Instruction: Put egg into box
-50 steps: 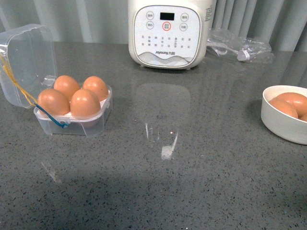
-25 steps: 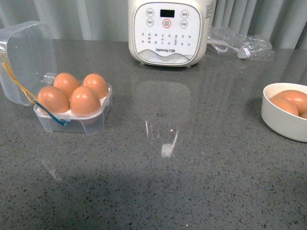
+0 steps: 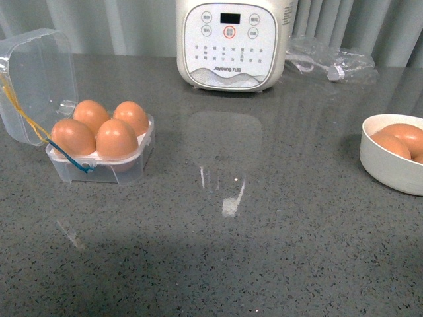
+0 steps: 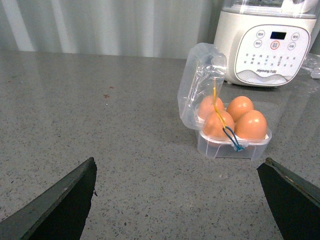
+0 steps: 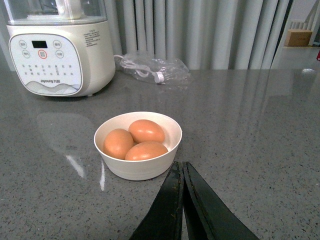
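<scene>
Your front view shows neither arm, only the grey table [image 3: 264, 251] with the white cooker [image 3: 231, 46] at its far side. The box [image 3: 99, 173] sits left of the cooker and nearer to you, its clear lid [image 3: 39, 79] standing open on the side away from the cooker. All four slots hold brown eggs [image 3: 117, 139]. They look alike, so you cannot tell the task's egg from the others.

The left wrist view adds what the front one lacks. The left gripper [image 4: 179, 162] hovers over bare table on the far side of the box from the cooker, well apart from it, with its dark fingers [image 4: 65, 200] spread wide and holding nothing. It also shows the yellow and blue loops [image 4: 227, 135] hanging down the front of the box.

The right wrist view shows the right gripper [image 5: 181, 165] with its fingers [image 5: 170, 205] pressed together on nothing, just beside the white bowl [image 5: 115, 165]. The bowl stands right of the cooker and holds three eggs [image 5: 146, 131]. The front view crops it.
</scene>
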`<act>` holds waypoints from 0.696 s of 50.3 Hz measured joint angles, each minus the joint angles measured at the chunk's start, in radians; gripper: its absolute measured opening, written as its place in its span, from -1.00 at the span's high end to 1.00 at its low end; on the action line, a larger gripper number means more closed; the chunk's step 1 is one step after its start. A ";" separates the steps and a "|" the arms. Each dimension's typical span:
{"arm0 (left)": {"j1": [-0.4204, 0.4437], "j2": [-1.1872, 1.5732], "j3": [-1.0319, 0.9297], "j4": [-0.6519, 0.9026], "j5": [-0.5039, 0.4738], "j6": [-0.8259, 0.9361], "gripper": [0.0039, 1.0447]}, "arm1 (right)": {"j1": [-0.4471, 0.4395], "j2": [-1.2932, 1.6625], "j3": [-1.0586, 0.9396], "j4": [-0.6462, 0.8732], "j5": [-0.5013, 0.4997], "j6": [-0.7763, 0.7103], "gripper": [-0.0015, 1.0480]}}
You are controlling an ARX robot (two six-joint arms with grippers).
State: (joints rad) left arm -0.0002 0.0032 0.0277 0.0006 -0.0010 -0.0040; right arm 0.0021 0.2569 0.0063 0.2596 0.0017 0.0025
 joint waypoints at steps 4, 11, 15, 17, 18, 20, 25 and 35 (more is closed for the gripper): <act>0.000 0.000 0.000 0.000 0.000 0.000 -0.88 | 0.000 -0.021 0.000 -0.021 0.000 0.000 0.94; 0.000 0.000 0.000 0.000 0.000 0.000 -0.88 | 0.000 -0.051 0.000 -0.051 0.000 0.000 0.94; 0.000 0.000 0.000 0.000 0.000 0.000 -0.88 | 0.000 -0.075 0.000 -0.074 0.000 0.000 0.94; 0.000 0.000 0.000 0.000 0.000 0.000 -0.88 | 0.000 -0.085 0.000 -0.085 0.000 0.000 0.94; 0.000 0.000 0.000 0.000 0.000 0.000 -0.88 | 0.000 -0.121 0.001 -0.128 0.000 0.000 0.94; 0.000 0.000 0.000 0.000 0.000 0.000 -0.88 | 0.000 -0.175 0.000 -0.206 0.000 0.000 0.94; 0.000 0.000 0.000 0.000 0.000 0.000 -0.88 | 0.000 -0.243 0.000 -0.253 -0.001 0.000 0.94; 0.000 0.000 0.000 0.000 0.000 0.000 -0.88 | 0.000 -0.252 0.000 -0.259 -0.001 -0.001 0.93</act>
State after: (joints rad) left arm -0.0002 0.0032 0.0277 0.0006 -0.0010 -0.0044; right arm 0.0021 0.0048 0.0067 0.0006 0.0010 0.0017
